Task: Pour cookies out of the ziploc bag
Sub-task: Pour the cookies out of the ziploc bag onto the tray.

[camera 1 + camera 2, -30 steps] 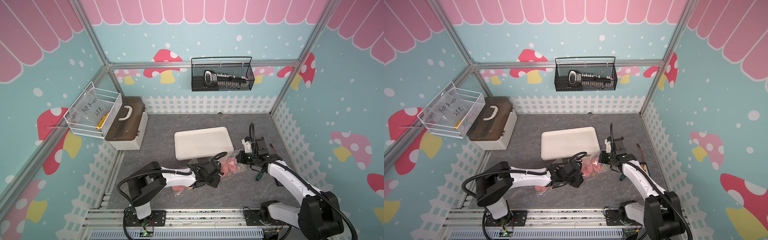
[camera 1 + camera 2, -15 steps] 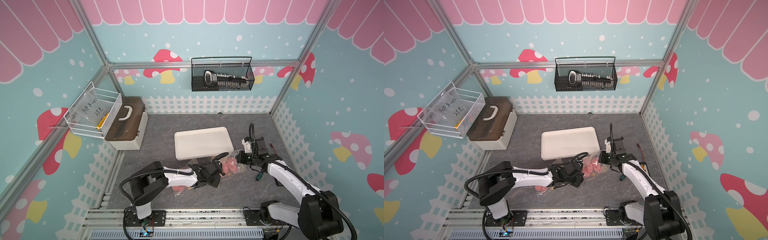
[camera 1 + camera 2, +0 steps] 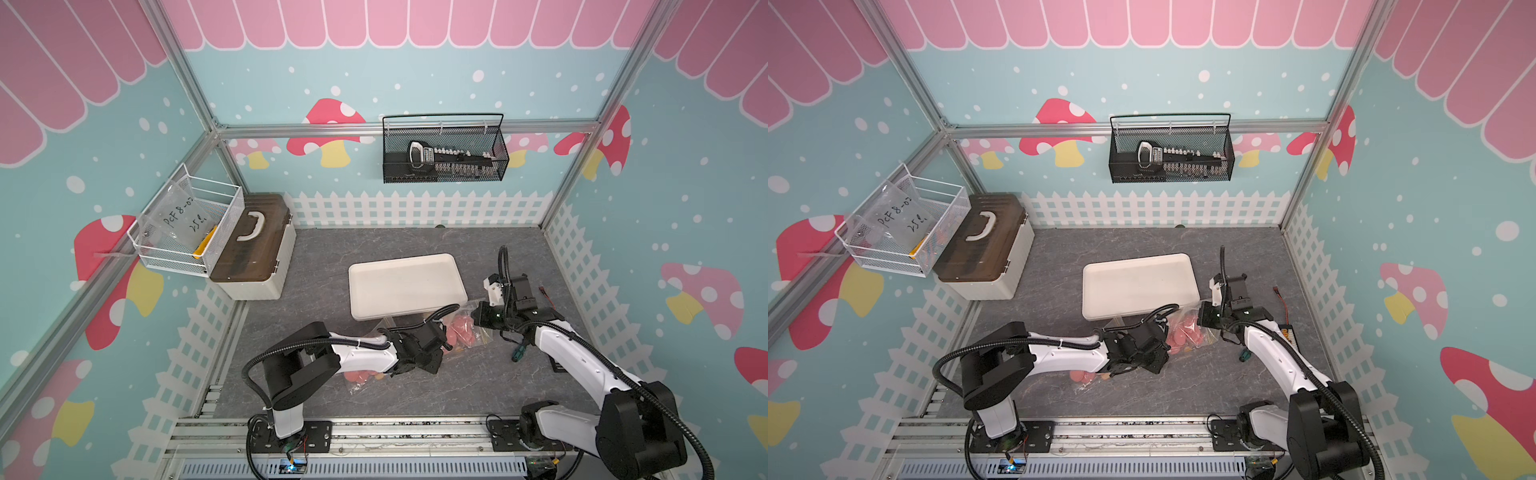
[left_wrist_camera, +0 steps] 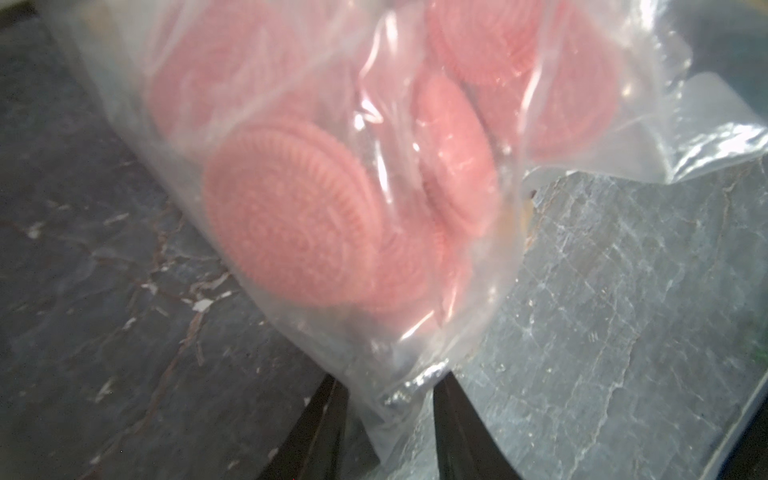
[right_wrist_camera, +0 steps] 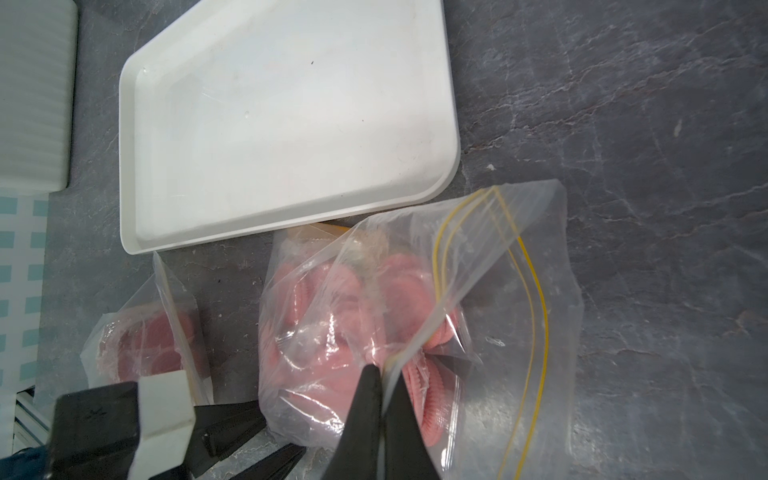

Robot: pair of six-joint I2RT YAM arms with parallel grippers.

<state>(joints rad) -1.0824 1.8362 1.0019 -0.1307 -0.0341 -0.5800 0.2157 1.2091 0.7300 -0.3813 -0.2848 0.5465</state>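
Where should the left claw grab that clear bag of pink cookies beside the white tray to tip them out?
I'd take the clear plastic ziploc bag by its flat, empty bottom corner, left claw coming low from the end opposite the zip. The round pink cookies bunch mid-bag; the right claw pinches the yellow-zip mouth.

our left arm (image 3: 361,353) lies low, stretched forward from its base and angled toward the right arm (image 3: 573,353). the left gripper (image 4: 390,399) holds its fingers (image 4: 328,419) apart, one on each side of a corner of the ziploc bag (image 5: 498,249). our right arm comes in bent at the elbow with its wrist tipped down. the right gripper (image 5: 384,370) is pinched tight on the bag's open edge, fingertips meeting.
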